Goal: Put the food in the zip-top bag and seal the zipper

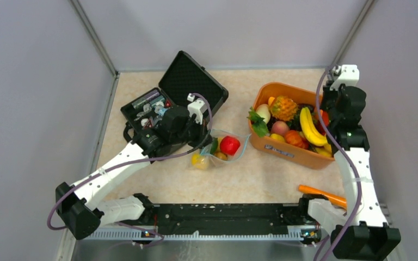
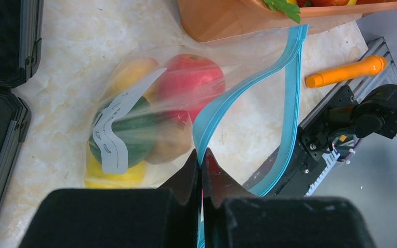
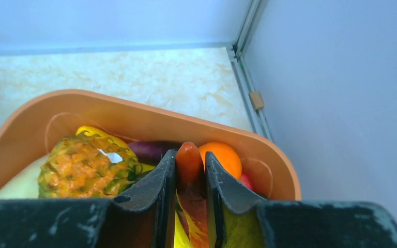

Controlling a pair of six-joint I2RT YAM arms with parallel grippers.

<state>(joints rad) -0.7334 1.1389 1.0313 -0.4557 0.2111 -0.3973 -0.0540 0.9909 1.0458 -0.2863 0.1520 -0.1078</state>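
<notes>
The clear zip-top bag (image 1: 224,147) lies between the black case and the orange basket. Through it I see a red fruit (image 2: 194,77), a green piece (image 2: 134,129) and yellow food (image 2: 111,175) behind its white label (image 2: 116,124). The teal zipper (image 2: 238,95) gapes in two strips. My left gripper (image 2: 201,157) is shut on the nearer strip. My right gripper (image 3: 189,157) is raised above the orange basket (image 3: 134,108), shut on a red-orange sausage-shaped toy (image 3: 188,165), with an orange (image 3: 222,157) and a pineapple (image 3: 80,168) below.
The basket (image 1: 291,152) also holds a banana (image 1: 309,128) and several other toys. An open black case (image 1: 174,92) stands at the back left. An orange stick (image 1: 321,194) lies near the right arm's base. Grey walls close in both sides and the back.
</notes>
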